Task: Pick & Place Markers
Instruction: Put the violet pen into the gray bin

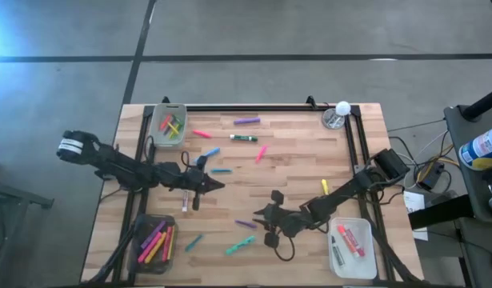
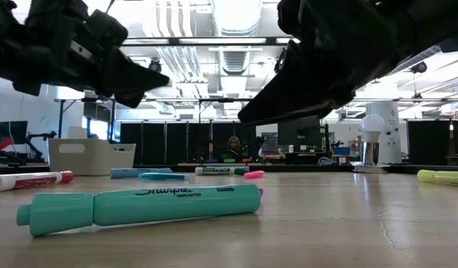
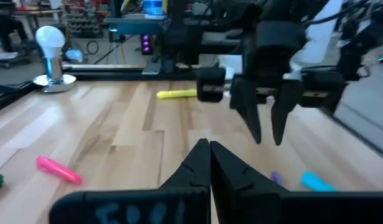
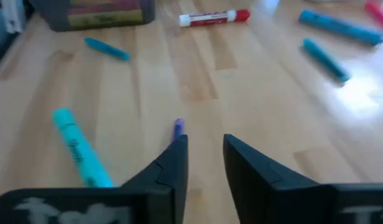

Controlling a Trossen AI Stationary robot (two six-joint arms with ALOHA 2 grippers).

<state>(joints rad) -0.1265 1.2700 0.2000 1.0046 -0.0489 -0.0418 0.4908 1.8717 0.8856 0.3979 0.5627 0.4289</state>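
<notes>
Wooden table (image 1: 294,152) is lying below both arms from above — markers (image 1: 246,138) scattered across it, more sitting in corner bins (image 1: 169,125). At table height, a teal marker (image 2: 139,206) is lying nearest. Left gripper (image 3: 208,163) is hovering mid-table, fingers pressed together, holding nothing. Right gripper (image 4: 203,158) is hanging slightly parted over a purple marker (image 4: 179,127) — not touching it.
</notes>
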